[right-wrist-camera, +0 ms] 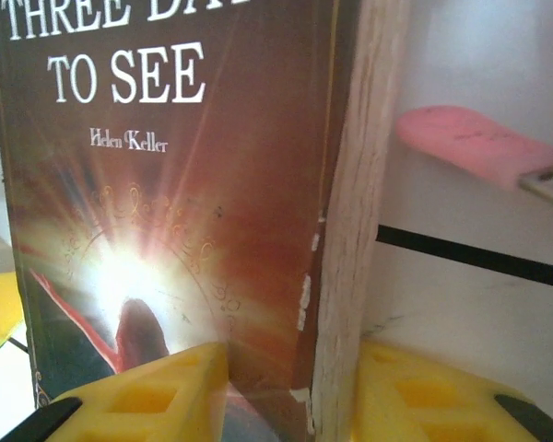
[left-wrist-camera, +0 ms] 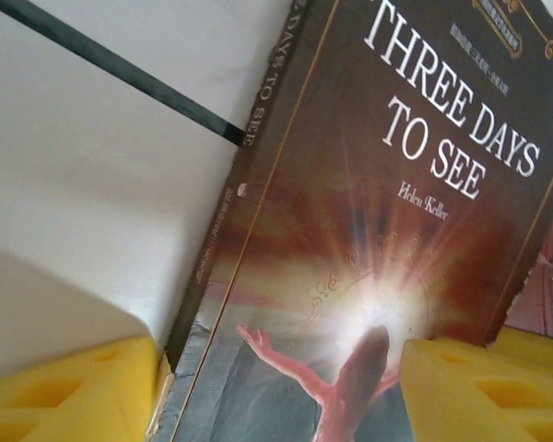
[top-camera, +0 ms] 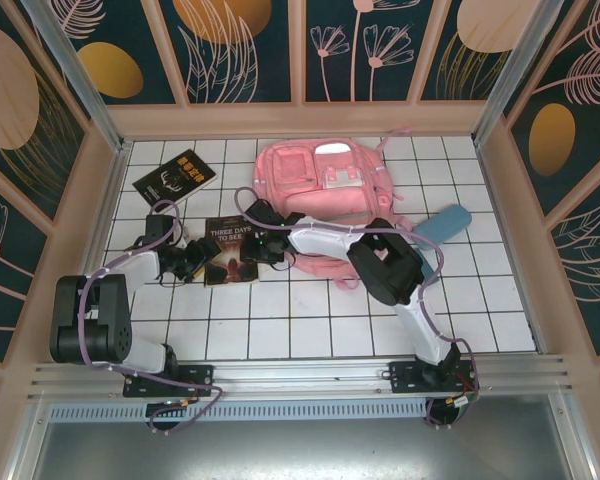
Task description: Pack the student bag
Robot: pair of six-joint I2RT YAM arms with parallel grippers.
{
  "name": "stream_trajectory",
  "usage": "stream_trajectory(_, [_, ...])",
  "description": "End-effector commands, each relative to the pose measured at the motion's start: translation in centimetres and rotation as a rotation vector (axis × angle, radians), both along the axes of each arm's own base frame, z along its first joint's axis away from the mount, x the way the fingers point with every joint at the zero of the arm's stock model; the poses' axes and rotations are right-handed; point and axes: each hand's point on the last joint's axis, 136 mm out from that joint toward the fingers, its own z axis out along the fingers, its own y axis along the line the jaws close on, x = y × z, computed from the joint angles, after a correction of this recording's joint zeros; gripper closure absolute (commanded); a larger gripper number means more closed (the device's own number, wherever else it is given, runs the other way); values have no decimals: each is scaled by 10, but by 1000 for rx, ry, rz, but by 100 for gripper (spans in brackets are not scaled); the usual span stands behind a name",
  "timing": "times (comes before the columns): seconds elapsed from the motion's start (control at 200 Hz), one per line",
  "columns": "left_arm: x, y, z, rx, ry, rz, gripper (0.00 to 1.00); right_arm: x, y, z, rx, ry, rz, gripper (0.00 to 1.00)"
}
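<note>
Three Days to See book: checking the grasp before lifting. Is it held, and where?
The right gripper is not yet pinching the book: its fingers stand part open around the page edge, near the bottom corner. The left gripper flanks its lower end; a grip there cannot be told.

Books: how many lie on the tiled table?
2. A black softcover book at far left; the brown Three Days to See paperback at centre, beside the pink fabric backpack. Others may be hidden inside it.

Book [right-wrist-camera: 194, 230]: "Three Days to See", Helen Keller; front cover in view, pale page edge along its right side.
Right gripper [right-wrist-camera: 290, 387]: yellow pads [right-wrist-camera: 147, 396] stand open around the page edge, one on the cover, one on the far side.
Pink strap end [right-wrist-camera: 470, 143]: lies on the white tabletop [right-wrist-camera: 479, 313], clear of the book, with a metal fitting at its tip.
</note>
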Motion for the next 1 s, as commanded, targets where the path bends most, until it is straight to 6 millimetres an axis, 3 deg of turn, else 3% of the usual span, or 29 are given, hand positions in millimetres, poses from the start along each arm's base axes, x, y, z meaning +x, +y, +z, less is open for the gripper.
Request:
stream_trajectory(0.0, [-9,-37,15,-155,-21,-118,32,-13,6,-14,31,55,77,62])
stream_trajectory(0.19, [-5,-45,30,-183,-65,-136,35,-14,6,-7,79,71,85,64])
stream_trajectory(0.39, [-6,-34,17,-111,-32,-96,35,-11,8,19,108,31,96,82])
stream_trajectory(0.49, [-3,-29,17,-82,-33,-78,30,-7,4,32,120,6,86,92])
stream_trajectory(0.701, [3,-21,22,-34,-43,-61,11,-4,-3,67,294,10,123,98])
stream_trajectory(0.846, [6,-30,29,-84,-75,-93,6,-3,-11,99,494,42,168,99])
stream_trajectory(0.996, [8,-39,36,-141,-104,-129,5,0,-24,112,569,58,180,100])
